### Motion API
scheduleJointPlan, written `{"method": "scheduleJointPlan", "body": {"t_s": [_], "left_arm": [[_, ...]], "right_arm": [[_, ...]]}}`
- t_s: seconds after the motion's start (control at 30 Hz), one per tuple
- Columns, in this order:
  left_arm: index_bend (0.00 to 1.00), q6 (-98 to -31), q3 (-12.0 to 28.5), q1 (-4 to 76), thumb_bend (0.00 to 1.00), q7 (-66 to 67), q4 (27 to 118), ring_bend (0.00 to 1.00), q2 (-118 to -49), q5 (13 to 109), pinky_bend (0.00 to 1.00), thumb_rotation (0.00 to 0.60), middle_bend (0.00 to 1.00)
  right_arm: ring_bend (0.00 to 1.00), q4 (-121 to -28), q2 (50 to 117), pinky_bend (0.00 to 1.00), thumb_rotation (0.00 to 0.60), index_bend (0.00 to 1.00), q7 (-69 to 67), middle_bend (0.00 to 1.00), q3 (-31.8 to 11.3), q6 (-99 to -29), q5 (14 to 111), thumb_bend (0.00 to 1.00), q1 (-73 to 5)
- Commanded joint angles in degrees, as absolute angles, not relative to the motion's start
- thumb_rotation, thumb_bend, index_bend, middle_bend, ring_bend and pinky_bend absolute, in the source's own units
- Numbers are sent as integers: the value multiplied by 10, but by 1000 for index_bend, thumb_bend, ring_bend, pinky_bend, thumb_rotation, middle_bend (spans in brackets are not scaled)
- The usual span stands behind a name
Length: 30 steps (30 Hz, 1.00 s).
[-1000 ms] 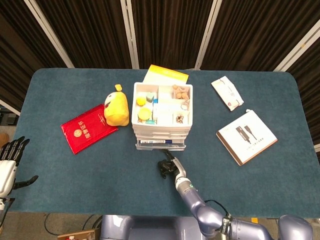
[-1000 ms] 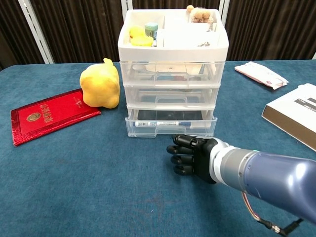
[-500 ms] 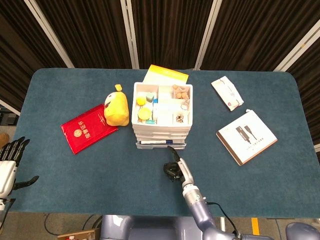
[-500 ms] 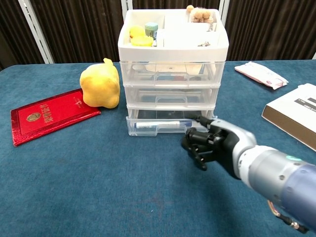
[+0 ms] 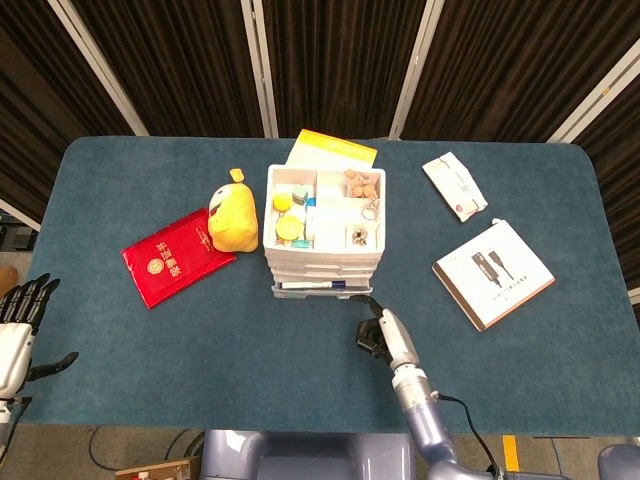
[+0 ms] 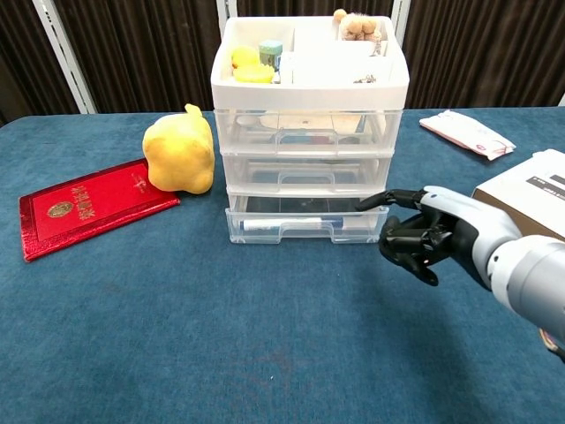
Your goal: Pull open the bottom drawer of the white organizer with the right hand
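The white organizer (image 6: 309, 128) (image 5: 322, 264) stands mid-table, a tray of small items on top and three clear drawers below. Its bottom drawer (image 6: 305, 226) (image 5: 322, 290) sticks out slightly past the two above and holds a pen. My right hand (image 6: 425, 233) (image 5: 381, 335) hovers just off the drawer's front right corner. Its dark fingers (image 6: 408, 240) are curled in around nothing, and one digit reaches toward that corner. Whether it touches the drawer is unclear. My left hand (image 5: 16, 335) is at the far left off the table edge, fingers spread and empty.
A yellow plush toy (image 6: 181, 150) (image 5: 233, 215) and a red booklet (image 6: 88, 205) (image 5: 175, 257) lie left of the organizer. A white packet (image 6: 466, 132) (image 5: 455, 186) and a white box (image 6: 530, 203) (image 5: 493, 272) lie to the right. A yellow-edged card (image 5: 335, 152) leans behind the organizer.
My right hand has moved rightward, from in front of the bottom drawer's middle to its right front corner. The drawer has slid in slightly, and the left hand has not moved.
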State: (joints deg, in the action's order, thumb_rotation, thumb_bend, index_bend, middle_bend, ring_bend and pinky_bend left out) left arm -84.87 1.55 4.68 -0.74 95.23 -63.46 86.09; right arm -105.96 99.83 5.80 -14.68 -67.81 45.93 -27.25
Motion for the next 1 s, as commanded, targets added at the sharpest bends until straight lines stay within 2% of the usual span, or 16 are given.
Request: {"method": "scheduleJointPlan", "body": {"t_s": [0.03,0.3,0.8,1.0], "left_arm": [[7,-847,16,47,44,-7,952,0,-635,860,0,600,0],[7,-844,17,48,45,-8,953,0,-635,856,0,600,0],[7,-837,17,50,44,-11,957,0,-632,851,0,600,0],[7,-834,17,50,46,-11,959,0,-631,849,0,600,0]], "right_arm": [[795,-1014,997,842,600,233,108,804,-135,-689,483,839,-291],[795,-973,1004,842,600,231,128,804,-144,-676,496,839,-308],[795,-936,1015,842,600,239,129,804,-153,-628,446,839,-319],[795,-936,1008,842,600,311,137,804,-149,-623,440,840,-319]]}}
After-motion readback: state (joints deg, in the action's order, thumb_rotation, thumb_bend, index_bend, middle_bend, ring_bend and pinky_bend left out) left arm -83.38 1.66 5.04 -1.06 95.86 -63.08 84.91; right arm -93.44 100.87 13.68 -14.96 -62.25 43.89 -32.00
